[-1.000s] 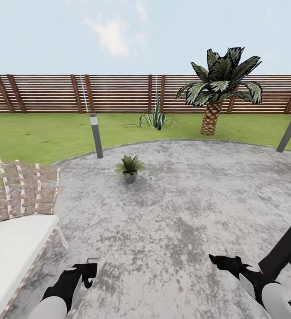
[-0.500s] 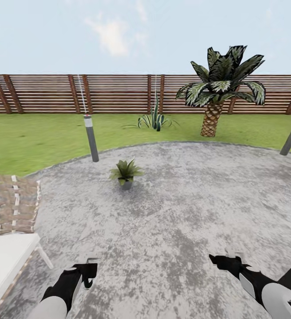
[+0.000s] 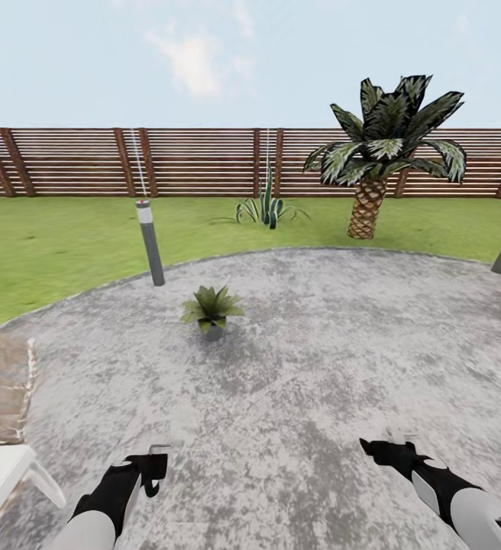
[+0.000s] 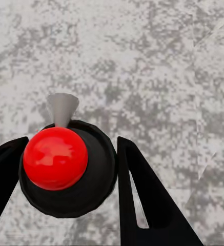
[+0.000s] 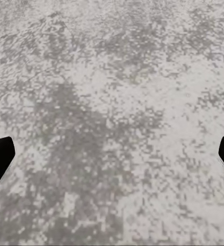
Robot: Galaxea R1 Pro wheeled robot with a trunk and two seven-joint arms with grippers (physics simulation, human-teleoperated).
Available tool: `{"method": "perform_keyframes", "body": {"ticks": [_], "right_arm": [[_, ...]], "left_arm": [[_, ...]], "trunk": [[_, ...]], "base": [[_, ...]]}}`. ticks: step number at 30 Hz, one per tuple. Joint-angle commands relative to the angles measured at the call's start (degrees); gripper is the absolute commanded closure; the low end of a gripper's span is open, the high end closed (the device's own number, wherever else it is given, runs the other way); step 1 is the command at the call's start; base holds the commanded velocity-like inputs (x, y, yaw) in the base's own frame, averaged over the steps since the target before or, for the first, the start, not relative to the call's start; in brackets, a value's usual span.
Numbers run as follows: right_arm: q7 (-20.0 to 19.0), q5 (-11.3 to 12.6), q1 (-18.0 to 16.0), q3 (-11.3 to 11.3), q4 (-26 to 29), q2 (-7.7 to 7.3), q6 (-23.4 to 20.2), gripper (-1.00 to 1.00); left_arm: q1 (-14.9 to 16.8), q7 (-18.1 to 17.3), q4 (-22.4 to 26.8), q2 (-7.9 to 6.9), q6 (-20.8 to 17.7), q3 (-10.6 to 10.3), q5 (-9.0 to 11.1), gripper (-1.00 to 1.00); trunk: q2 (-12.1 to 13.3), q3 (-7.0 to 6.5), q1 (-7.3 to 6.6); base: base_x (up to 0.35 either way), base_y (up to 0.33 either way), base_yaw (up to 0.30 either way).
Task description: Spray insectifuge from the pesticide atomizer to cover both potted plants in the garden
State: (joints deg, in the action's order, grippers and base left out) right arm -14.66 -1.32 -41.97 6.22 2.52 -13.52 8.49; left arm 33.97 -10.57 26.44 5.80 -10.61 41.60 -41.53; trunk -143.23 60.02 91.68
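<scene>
The left tool (image 3: 150, 466) pinches the atomizer (image 4: 65, 161), as far as I can judge, nozzle forward. The right tool (image 3: 384, 451) is spread, empty. One potted plant (image 3: 211, 309) stands well ahead on the patio (image 3: 342, 344), nearer the left arm.

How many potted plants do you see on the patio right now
1. A single potted plant stands on the grey patio, ahead of the left gripper and near the left bollard lamp. A second may lie outside the view.
</scene>
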Motion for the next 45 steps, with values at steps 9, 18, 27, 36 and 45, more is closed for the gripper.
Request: {"method": "perform_keyframes", "body": {"ticks": [9,18,27,36,45], "right_arm": [[-0.63,-0.17,-0.04,0.46,-0.06,-0.05,0.18,-1.00],[-0.64,-0.17,-0.04,0.46,-0.06,-0.08,0.14,-1.00],[-0.36,-0.12,-0.04,0.46,-0.09,-0.02,0.14,-1.00],[-0.40,-0.17,-0.04,0.46,-0.08,-0.02,0.19,-1.00],[-0.46,-0.09,-0.04,0.46,-0.06,-0.05,0.16,-1.00]], "left_arm": [[0.04,-0.51,0.20,0.09,-0.24,0.47,-0.47,1.00],[0.04,-0.51,0.20,0.09,-0.21,0.49,-0.48,1.00],[0.04,-0.51,0.20,0.09,-0.25,0.45,-0.48,1.00],[0.04,-0.51,0.20,0.09,-0.23,0.48,-0.44,1.00],[0.04,-0.51,0.20,0.09,-0.23,0.48,-0.48,1.00]], "trunk": [[-0.02,0.06,0.02],[-0.02,0.06,0.02],[-0.02,0.06,0.02],[-0.02,0.06,0.02],[-0.02,0.06,0.02]], "base": [[0.339,0.000,0.000],[0.339,0.000,0.000],[0.339,0.000,0.000],[0.339,0.000,-0.018],[0.339,0.000,0.011]]}}
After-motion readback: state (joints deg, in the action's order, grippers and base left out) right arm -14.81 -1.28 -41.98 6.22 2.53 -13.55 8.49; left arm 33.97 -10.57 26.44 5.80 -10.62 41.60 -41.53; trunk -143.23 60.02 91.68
